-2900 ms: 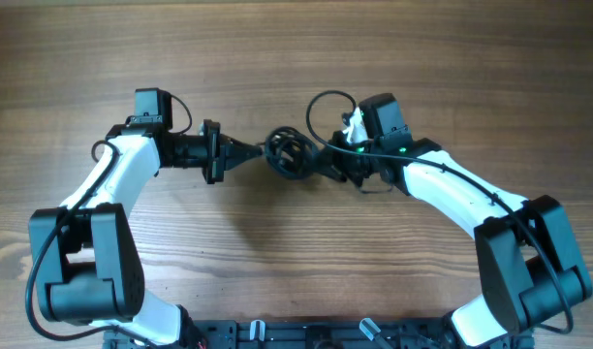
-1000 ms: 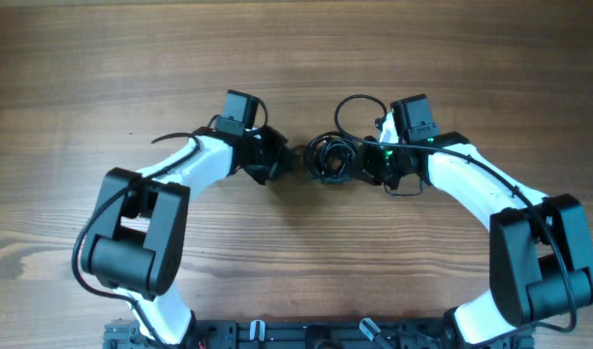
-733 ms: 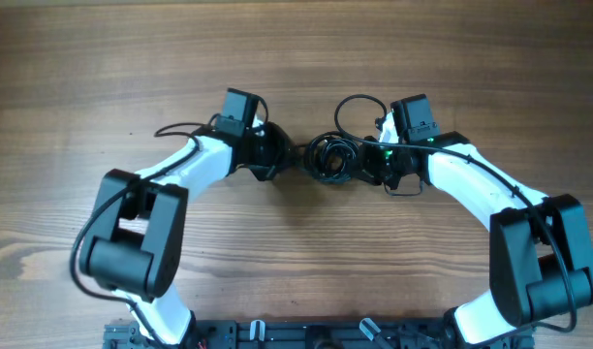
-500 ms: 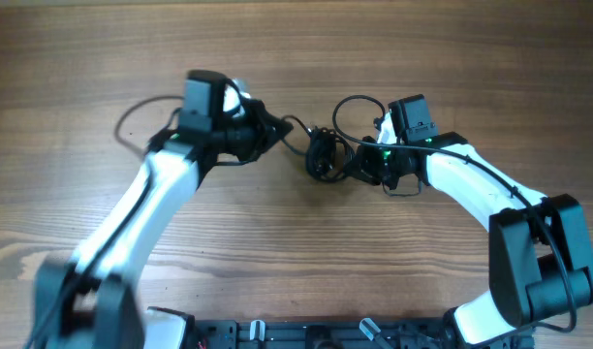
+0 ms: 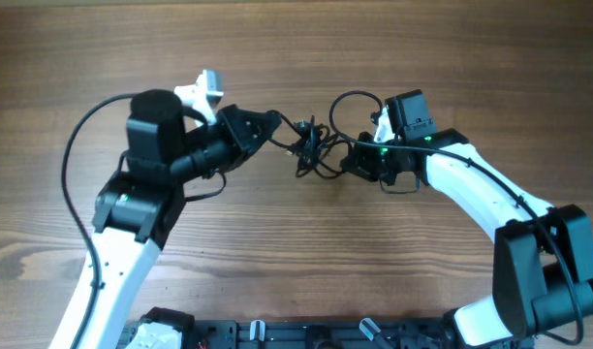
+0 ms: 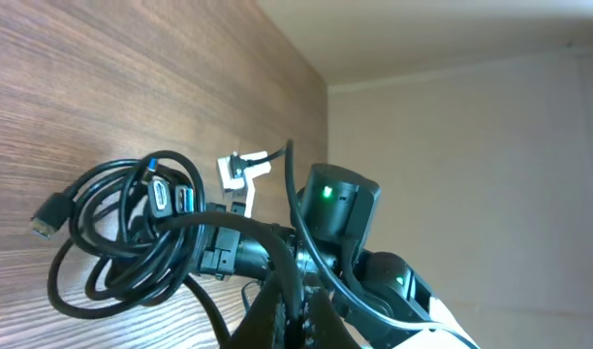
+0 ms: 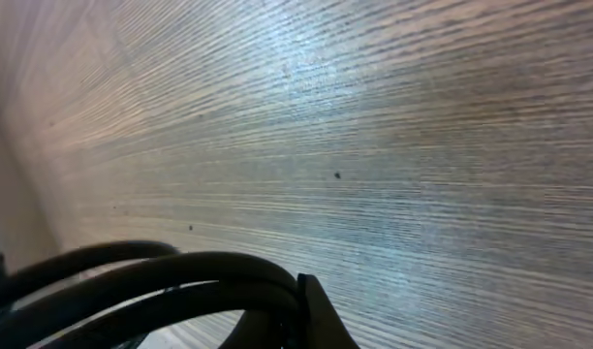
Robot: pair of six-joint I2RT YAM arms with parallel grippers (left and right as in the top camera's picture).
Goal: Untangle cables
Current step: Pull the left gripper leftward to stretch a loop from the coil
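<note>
The step in hand looks to be drawing one strand out of the knot. From where I stand, the way to do it well is a slow, steady pull to the left and slightly toward the far side while the other arm holds the bunch where it is; a jerk would likely cinch the loops tighter, and I'd watch the plug ends point(image 6: 46, 221) so none snags as it passes through a loop. The cables point(image 5: 309, 150) sit about the middle of the counter point(image 5: 296, 281), a little to the far side, bunched between the two arms, with one strand point(image 5: 289, 127) running left out of the bunch. The left fingers point(image 5: 270, 123) are closed right down and pinch that strand at its left end, the arm raised and angled toward the bunch. The right fingers point(image 5: 348, 161) are likewise closed tight, clamped on the right side of the bunch; their own camera shows black loops pressed up against a fingertip. Whether the bunch touches the counter or hangs just above it I cannot tell
</note>
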